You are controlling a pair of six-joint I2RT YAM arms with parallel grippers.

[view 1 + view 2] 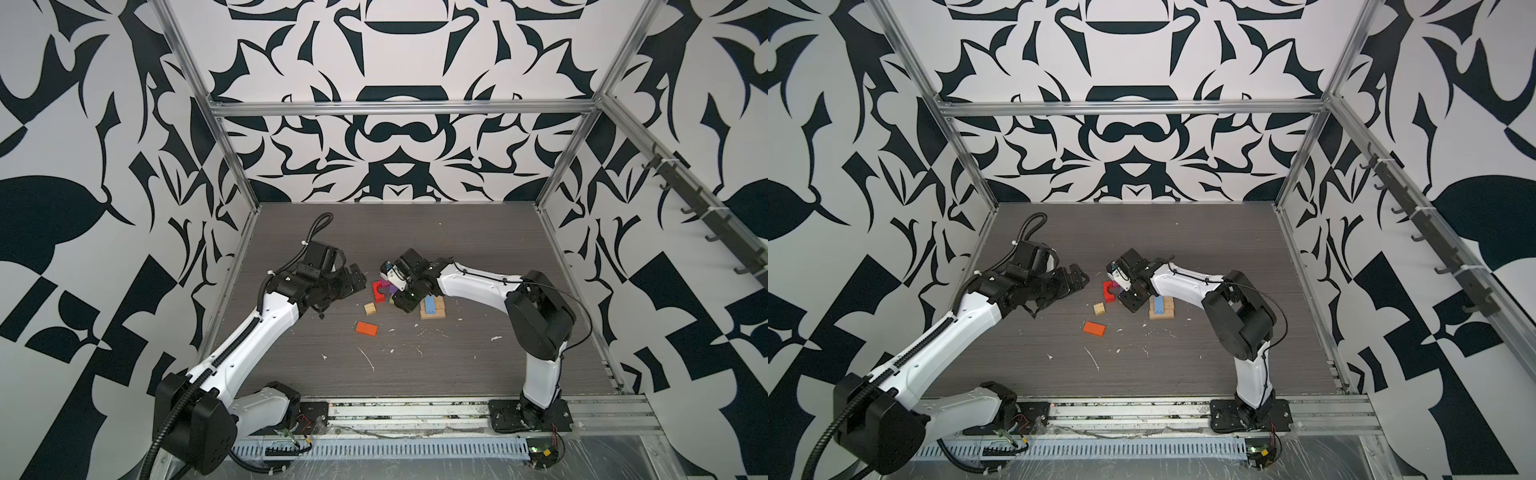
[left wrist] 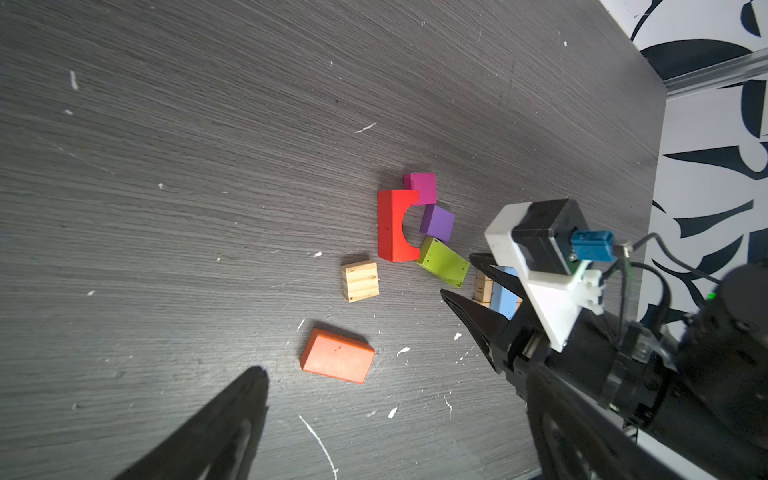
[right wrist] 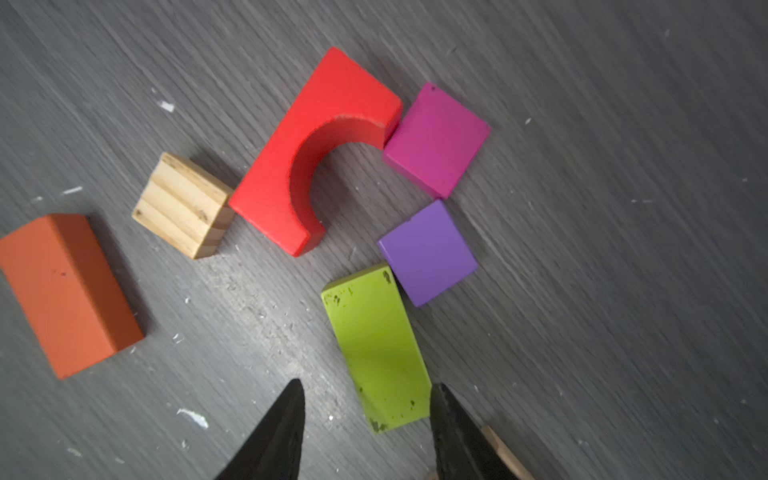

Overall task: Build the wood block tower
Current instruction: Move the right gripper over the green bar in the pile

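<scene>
Your right gripper (image 3: 366, 384) has its jaws part-spread, not pinching yet, straddling the near end of the lime block (image 3: 374, 340). Its long axis runs straight ahead of the tool, slightly skewed, hugging one finger.

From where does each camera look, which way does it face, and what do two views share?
Both top views: high behind the robot, facing down over the table; left arm and right arm show.
Left wrist: on the left arm, facing the table; both its fingers and the right gripper show.
Right wrist: close above the lime block; own fingertips flank it.
Shared: both wrist views show the red arch.
</scene>
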